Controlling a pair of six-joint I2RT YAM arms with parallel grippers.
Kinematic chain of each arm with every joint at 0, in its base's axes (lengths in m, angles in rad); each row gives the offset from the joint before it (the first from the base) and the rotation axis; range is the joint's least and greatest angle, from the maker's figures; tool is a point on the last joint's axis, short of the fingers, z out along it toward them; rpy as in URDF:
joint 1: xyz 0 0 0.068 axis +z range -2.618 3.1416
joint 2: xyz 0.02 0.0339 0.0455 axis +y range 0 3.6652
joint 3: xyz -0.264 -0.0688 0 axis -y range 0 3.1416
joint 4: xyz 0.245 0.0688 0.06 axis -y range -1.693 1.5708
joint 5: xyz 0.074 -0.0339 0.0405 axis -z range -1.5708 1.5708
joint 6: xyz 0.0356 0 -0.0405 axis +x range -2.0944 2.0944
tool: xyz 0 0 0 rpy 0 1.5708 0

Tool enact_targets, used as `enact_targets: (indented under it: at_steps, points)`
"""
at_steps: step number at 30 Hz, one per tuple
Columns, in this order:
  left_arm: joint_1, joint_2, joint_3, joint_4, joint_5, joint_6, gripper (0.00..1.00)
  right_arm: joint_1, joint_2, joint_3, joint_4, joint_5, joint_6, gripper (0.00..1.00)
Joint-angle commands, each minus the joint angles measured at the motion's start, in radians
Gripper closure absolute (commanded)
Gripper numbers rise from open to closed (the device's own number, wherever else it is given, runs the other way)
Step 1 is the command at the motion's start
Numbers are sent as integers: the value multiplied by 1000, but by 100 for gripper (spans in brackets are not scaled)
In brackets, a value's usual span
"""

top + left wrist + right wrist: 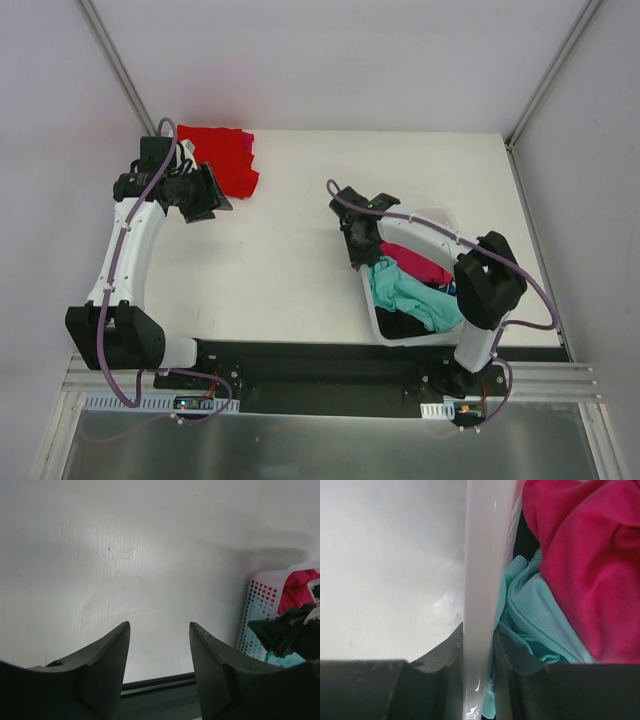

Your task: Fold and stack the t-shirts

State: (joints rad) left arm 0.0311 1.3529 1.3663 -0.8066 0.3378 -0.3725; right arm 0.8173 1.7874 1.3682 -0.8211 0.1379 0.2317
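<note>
A bright red t-shirt (222, 158) lies folded at the table's back left. Just in front of it my left gripper (215, 200) is open with nothing in it; in its wrist view the fingers (159, 626) hang over bare table. The magenta-pink t-shirt (415, 265) (585, 565), the teal-mint t-shirt (405, 295) (535, 610) and a black t-shirt (405, 325) lie bunched in the white basket (372, 312). My right gripper (358, 250) (479, 630) is shut on the basket's left rim (482, 555), one finger outside and one inside against the teal cloth.
The basket (260, 610) stands at the front right of the white table (300, 250), close to the right arm's base. A black rail (320, 365) runs along the near edge. Grey walls close in the left, back and right sides.
</note>
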Motion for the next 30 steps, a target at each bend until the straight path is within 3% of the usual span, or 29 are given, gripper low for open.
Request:
enact_targets:
  at_steps: [1, 10, 16, 24, 25, 28, 29, 30]
  points:
    - [-11, -41, 28, -8, 18, 18, 50, -157, 52, 97, -15, -89, -118, 99]
    - [-10, -64, 33, -25, 21, 30, 49, -401, 349, 503, -213, -241, -288, 99]
    - [-11, -58, 22, -26, 43, 26, 49, -507, 426, 584, -225, -293, -310, 99]
    - [-11, -58, -3, -26, 43, 37, 49, -592, 540, 820, -321, -342, -351, 99]
    - [-11, -55, -3, -26, 43, 38, 49, -595, 547, 845, -331, -346, -353, 97]
    - [-11, -51, -3, -26, 46, 38, 49, -596, 531, 867, -343, -339, -342, 77]
    - [-11, -49, -1, -26, 47, 37, 49, -595, 505, 862, -342, -336, -332, 60]
    - [-11, -49, -3, -25, 50, 37, 49, -595, 486, 850, -343, -325, -327, 53]
